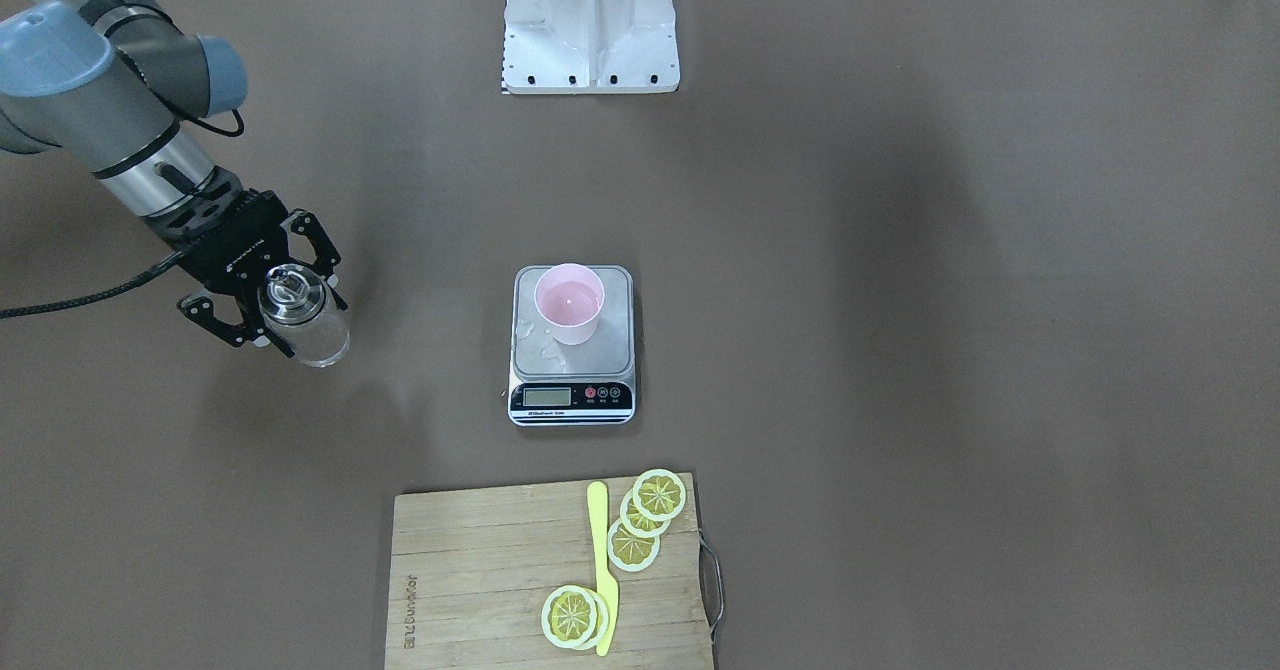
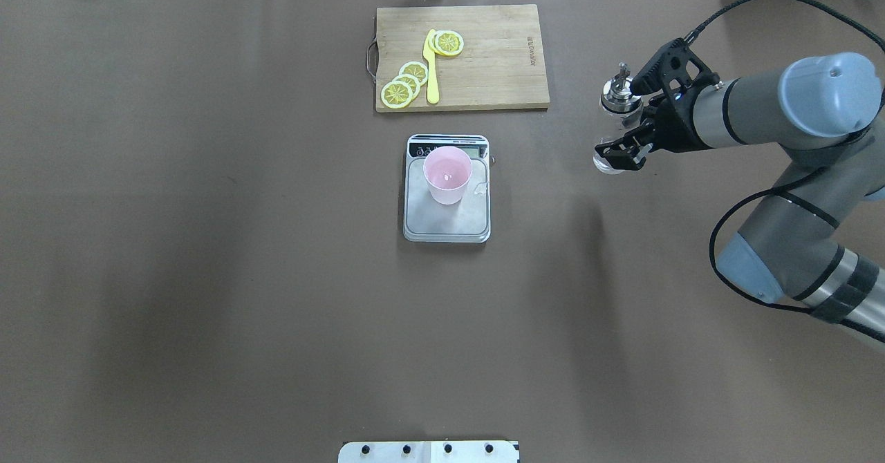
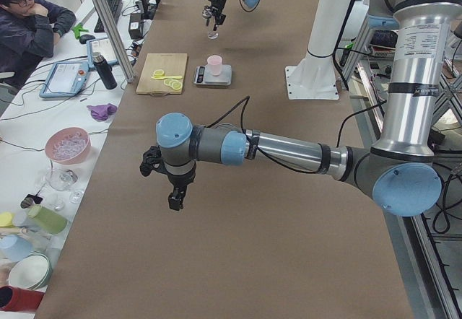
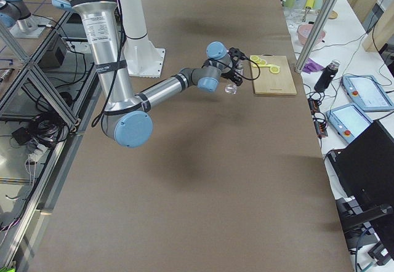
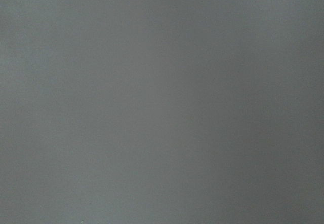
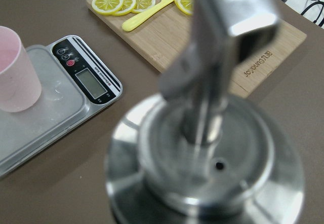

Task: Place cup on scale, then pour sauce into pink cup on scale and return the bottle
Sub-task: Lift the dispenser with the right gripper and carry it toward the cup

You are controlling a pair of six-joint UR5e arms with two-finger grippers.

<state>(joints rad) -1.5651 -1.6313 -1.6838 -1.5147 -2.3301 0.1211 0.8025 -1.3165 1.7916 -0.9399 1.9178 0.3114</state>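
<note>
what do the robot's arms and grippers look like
The left arm and right arm are alike: silver-grey tubes, rounded joints with pale blue caps, black rings at the seams. The left gripper and right gripper are black, two-finger, with open linkage frames; the right one bears small white lettering. A black cable runs along each arm.
</note>
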